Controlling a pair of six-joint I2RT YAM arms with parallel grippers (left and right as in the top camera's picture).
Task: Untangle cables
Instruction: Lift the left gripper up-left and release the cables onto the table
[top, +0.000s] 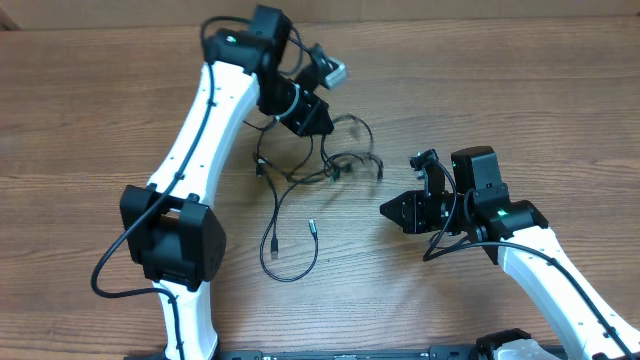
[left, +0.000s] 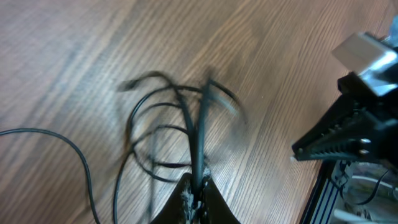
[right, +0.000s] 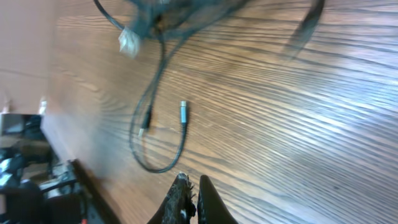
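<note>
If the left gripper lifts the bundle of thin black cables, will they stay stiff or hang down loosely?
Probably floppy: the cables lie in loose, uneven loops on the table. Likely light for their length, since the left gripper pinches several thin strands at once. The free silver-tipped end would probably drag or swing behind.

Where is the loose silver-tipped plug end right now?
Overhead view: the silver-tipped plug lies loose near the centre of the table, just below the tangled cables.
</note>
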